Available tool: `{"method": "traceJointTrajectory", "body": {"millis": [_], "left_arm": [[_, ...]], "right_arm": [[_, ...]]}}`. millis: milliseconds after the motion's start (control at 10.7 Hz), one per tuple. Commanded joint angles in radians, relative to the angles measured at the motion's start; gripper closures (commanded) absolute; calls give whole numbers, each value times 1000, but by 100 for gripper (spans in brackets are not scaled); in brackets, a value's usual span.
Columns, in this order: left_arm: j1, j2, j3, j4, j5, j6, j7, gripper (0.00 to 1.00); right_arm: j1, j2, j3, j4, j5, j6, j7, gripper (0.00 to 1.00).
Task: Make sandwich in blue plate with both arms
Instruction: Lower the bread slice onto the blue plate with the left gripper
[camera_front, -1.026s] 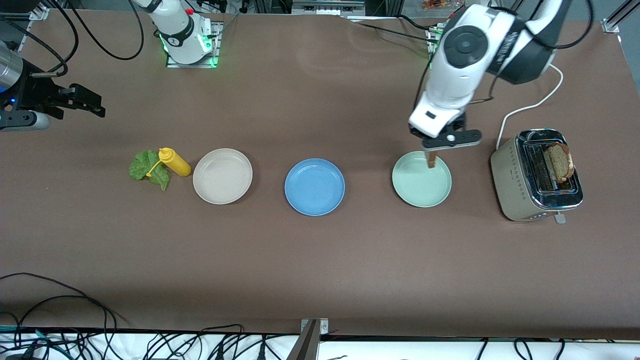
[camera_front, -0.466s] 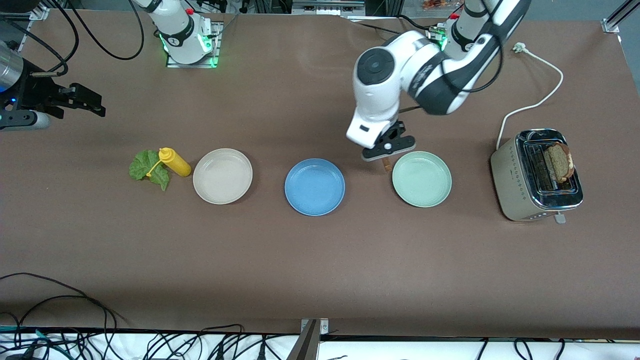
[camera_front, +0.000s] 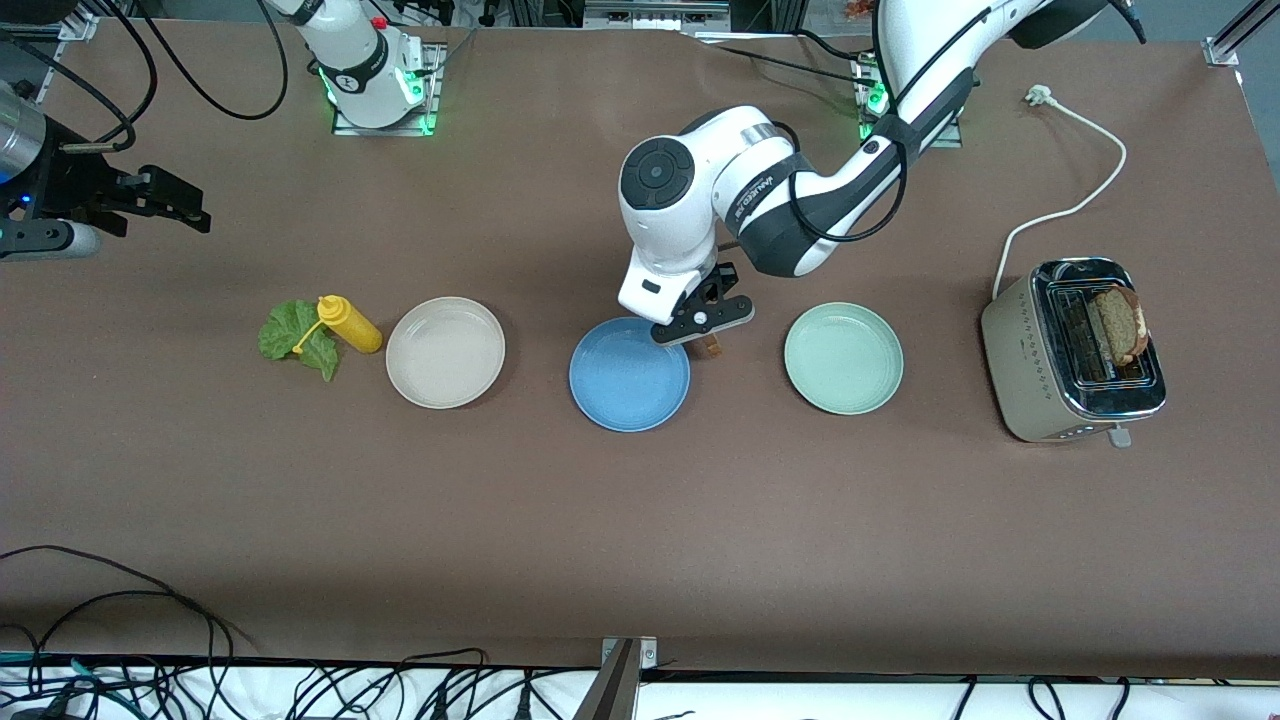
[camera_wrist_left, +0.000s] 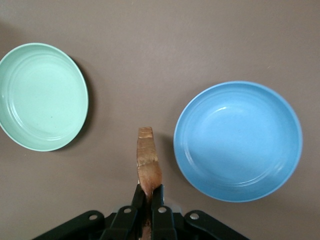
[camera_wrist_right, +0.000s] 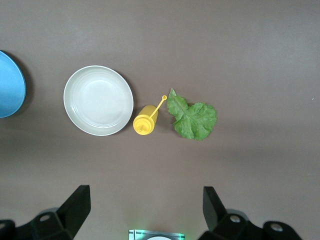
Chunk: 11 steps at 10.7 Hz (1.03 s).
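My left gripper (camera_front: 705, 330) is shut on a brown bread slice (camera_wrist_left: 148, 160), held on edge. It hangs over the table just beside the blue plate (camera_front: 629, 374), between that plate and the mint-green plate (camera_front: 843, 358). The blue plate (camera_wrist_left: 238, 141) holds nothing. A second bread slice (camera_front: 1118, 325) stands in the toaster (camera_front: 1040, 370) at the left arm's end. The lettuce leaf (camera_front: 295, 338) lies on the table at the right arm's end. My right gripper (camera_wrist_right: 145, 205) is open and empty, and it waits high over that end (camera_front: 185, 212).
A yellow squeeze bottle (camera_front: 350, 324) lies against the lettuce, next to the empty cream-white plate (camera_front: 445, 352). The toaster's white cord (camera_front: 1075, 205) runs toward the robots' side. Cables hang along the table edge nearest the front camera.
My left arm has carried the bread slice from over the mint-green plate to the edge of the blue plate. The right arm has not moved.
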Motion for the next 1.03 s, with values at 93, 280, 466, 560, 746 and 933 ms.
{"method": "traceJointTrajectory", "body": {"millis": [93, 280, 466, 560, 746, 933], "left_arm": [[16, 13, -53, 77, 28, -41, 78, 100], [23, 13, -63, 61, 25, 14, 125, 100], [54, 13, -84, 29, 20, 110, 128, 100], [83, 13, -113, -4, 20, 170, 130, 100], [115, 11, -133, -63, 23, 271, 133, 100], [144, 4, -142, -133, 22, 417, 139, 100]], "right_arm": [[2, -8, 1, 5, -6, -14, 11, 0], [2, -8, 1, 5, -8, -12, 13, 0], [2, -8, 1, 5, -8, -12, 13, 0], [2, -8, 1, 5, -8, -12, 13, 0], [2, -8, 1, 5, -8, -12, 13, 0], [2, -8, 1, 5, -8, -12, 13, 0]]}}
